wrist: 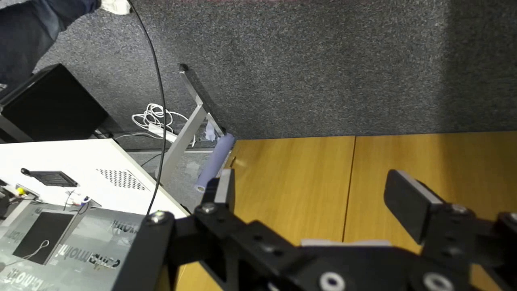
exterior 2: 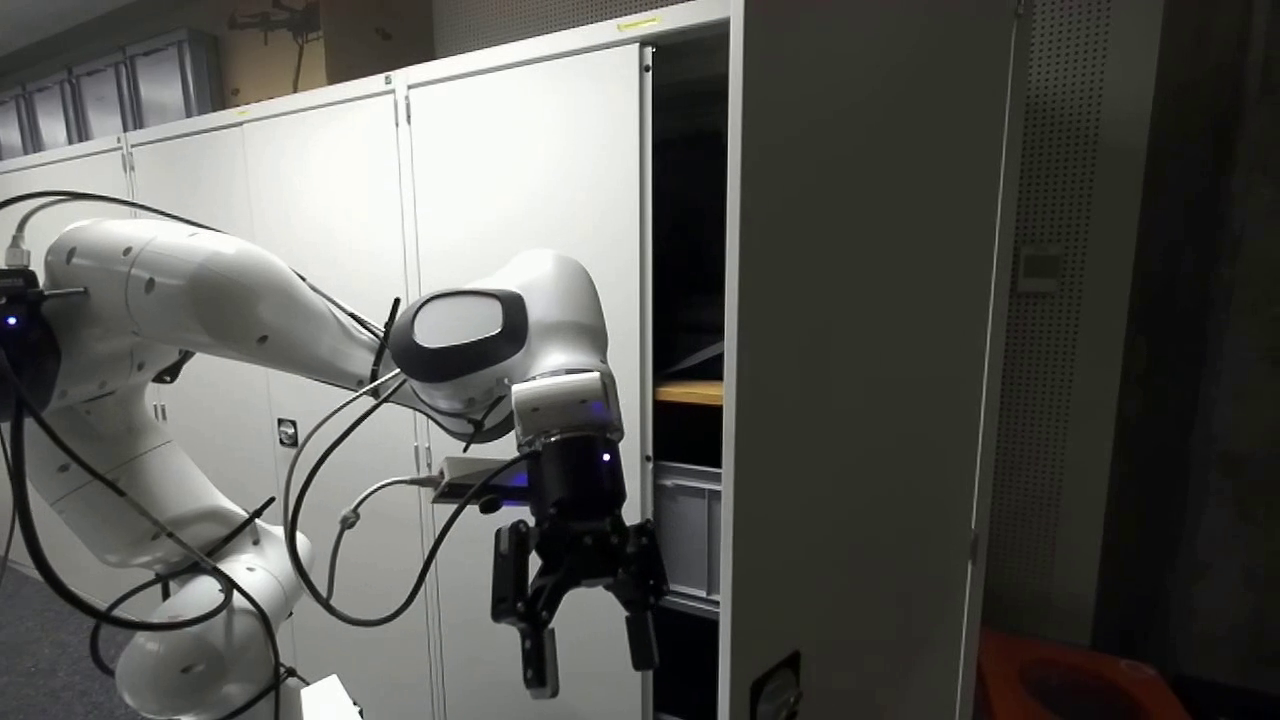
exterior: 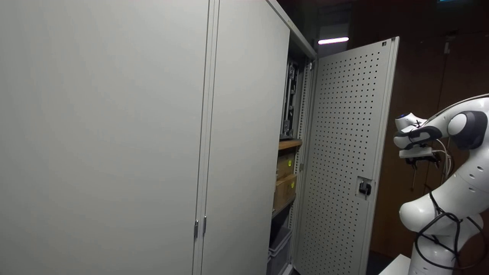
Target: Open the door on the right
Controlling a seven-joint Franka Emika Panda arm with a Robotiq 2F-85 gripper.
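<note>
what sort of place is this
Probably a storage area in a lab or office: tall grey cabinets stand in a row, cardboard boxes sit inside the one whose perforated door stands open, and the wrist view shows dark grey carpet.

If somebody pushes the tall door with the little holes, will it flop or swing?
The door would probably swing, not tip, since one long side meets the cabinet. It's likely stiff, not floppy: it looks like metal, with long straight edges. Being so tall, it may feel rather heavy at first, though the pictures can't show its weight.
</note>
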